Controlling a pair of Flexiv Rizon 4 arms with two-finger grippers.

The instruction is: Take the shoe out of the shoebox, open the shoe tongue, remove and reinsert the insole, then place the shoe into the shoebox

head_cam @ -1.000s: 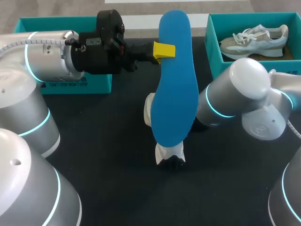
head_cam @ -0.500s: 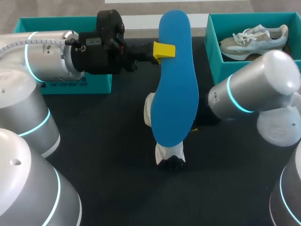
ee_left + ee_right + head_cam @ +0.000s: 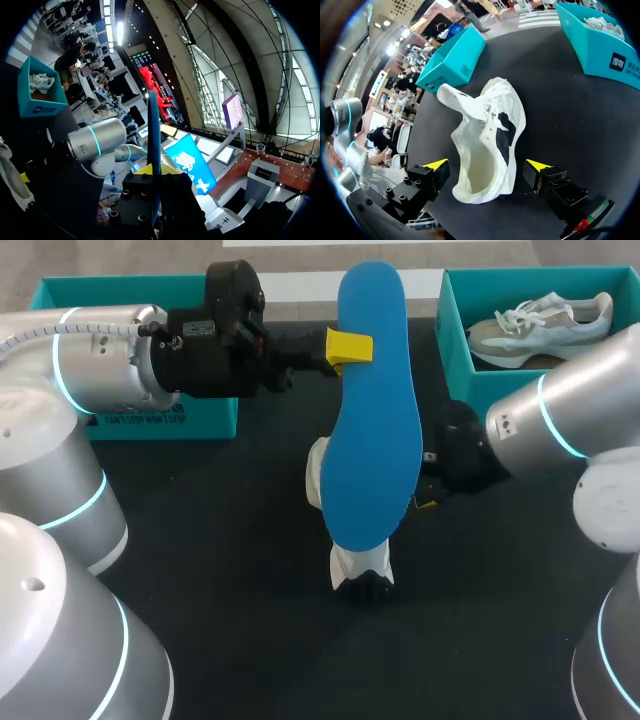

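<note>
Now: left hand (image 3: 348, 346) pinches blue insole (image 3: 375, 440); right hand (image 3: 486, 165) spread wide, white shoe (image 3: 492, 130) between fingers (image 3: 435, 165).

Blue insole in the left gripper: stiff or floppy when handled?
Probably fairly stiff: pinched toward one end by the left gripper, the blue insole looks straight edge-on in the left wrist view. Likely light: one pinch holds it. Thin, so it may flex when pushed.

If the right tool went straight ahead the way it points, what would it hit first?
Probably the white shoe, lying just ahead of the right tool and partly between its open fingers.
</note>
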